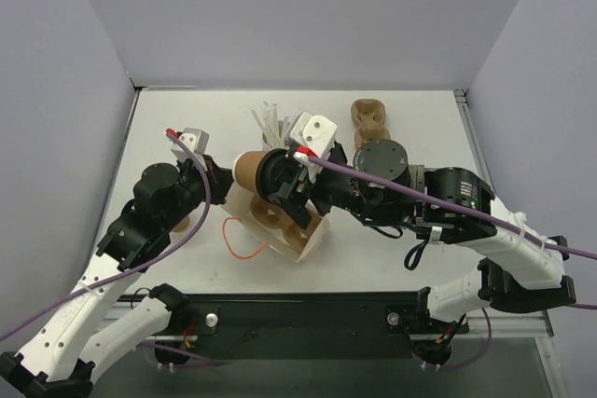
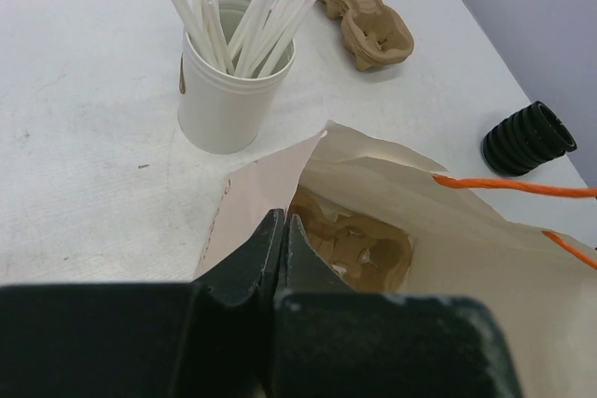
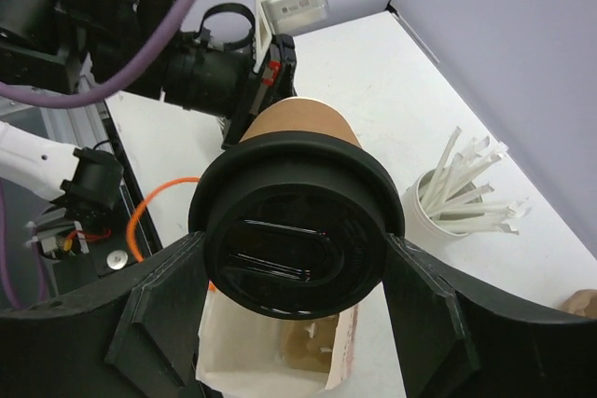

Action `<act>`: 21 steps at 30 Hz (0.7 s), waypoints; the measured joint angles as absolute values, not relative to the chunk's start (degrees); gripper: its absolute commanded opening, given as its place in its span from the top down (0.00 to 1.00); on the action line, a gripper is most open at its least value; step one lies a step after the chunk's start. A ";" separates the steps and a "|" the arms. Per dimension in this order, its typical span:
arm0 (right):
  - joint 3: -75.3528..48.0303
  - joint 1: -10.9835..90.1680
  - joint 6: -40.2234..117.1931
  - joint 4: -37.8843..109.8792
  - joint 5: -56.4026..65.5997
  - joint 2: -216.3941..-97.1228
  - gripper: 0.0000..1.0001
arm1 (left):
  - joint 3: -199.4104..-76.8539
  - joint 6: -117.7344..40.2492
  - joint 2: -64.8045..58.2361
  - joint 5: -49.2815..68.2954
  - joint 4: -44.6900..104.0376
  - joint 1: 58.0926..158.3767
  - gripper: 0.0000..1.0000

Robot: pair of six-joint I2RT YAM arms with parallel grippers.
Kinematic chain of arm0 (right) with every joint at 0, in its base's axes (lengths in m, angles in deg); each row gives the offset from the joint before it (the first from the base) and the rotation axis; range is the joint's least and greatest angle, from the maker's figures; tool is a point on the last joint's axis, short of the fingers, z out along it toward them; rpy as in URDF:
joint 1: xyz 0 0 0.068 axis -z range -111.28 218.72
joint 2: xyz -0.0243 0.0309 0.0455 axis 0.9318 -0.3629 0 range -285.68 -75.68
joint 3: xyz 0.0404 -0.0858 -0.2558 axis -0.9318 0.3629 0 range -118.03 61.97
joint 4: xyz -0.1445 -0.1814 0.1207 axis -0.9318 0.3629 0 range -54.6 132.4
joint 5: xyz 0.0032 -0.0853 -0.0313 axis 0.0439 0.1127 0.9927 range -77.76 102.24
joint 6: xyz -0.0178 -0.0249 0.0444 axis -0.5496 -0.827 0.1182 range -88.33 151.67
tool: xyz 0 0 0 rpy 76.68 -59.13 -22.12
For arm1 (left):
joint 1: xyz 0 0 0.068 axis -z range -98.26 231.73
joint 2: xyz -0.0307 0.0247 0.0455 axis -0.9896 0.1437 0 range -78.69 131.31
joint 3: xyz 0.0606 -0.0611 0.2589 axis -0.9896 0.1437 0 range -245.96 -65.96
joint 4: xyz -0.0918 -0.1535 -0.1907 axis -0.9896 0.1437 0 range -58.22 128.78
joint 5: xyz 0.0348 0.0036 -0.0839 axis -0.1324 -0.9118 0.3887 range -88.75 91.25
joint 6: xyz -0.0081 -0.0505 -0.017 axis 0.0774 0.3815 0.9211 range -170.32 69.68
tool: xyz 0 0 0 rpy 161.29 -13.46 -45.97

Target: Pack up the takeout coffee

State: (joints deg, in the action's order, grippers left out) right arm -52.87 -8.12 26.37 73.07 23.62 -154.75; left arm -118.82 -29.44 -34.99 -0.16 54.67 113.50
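Brown kraft paper coffee cup with round black plastic lid (image 3: 297, 221) is lying on its side in mid-air, base pointing toward the left arm and lid facing back along the right arm. It is hanging just above the open mouth of a cream paper bag (image 1: 312, 235). Right end effector (image 1: 284, 179) is grasping the cup, with one finger pressing on either side of the lid. A brown moulded-pulp cup carrier (image 2: 350, 244) is sitting inside the bag. Left end effector (image 2: 283, 230) is clenching the bag's rim on the left side, jaws pressed flat together on the paper. Thin orange cord handles (image 2: 513, 184) are trailing from the bag, one loop sticking out in the air toward the near edge. Just beyond the bag, a white paper cup filled with paper-wrapped straws (image 2: 224, 100) is standing upright. Farther back, a second brown pulp carrier (image 2: 364, 11) is lying flat, apart from the straw cup. A black ribbed round object (image 2: 529, 137) is resting right of the bag, too small to identify.
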 measured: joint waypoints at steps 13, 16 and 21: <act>-46.01 -10.02 23.51 82.34 33.41 -158.88 0.46 | -115.90 -24.98 -37.52 -0.05 51.26 113.50 1.00; -45.31 -10.20 22.15 82.86 34.02 -160.10 0.46 | -115.92 -24.35 -37.15 -0.21 50.63 113.50 1.00; -43.26 -9.93 20.25 82.93 34.54 -161.78 0.46 | -116.05 -23.71 -36.58 -0.32 50.17 113.50 1.00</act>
State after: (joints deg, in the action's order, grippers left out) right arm -43.26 -9.93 20.25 82.93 34.54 -161.78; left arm -116.05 -23.71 -36.58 -0.32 50.17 113.50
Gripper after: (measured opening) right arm 0.685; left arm 0.025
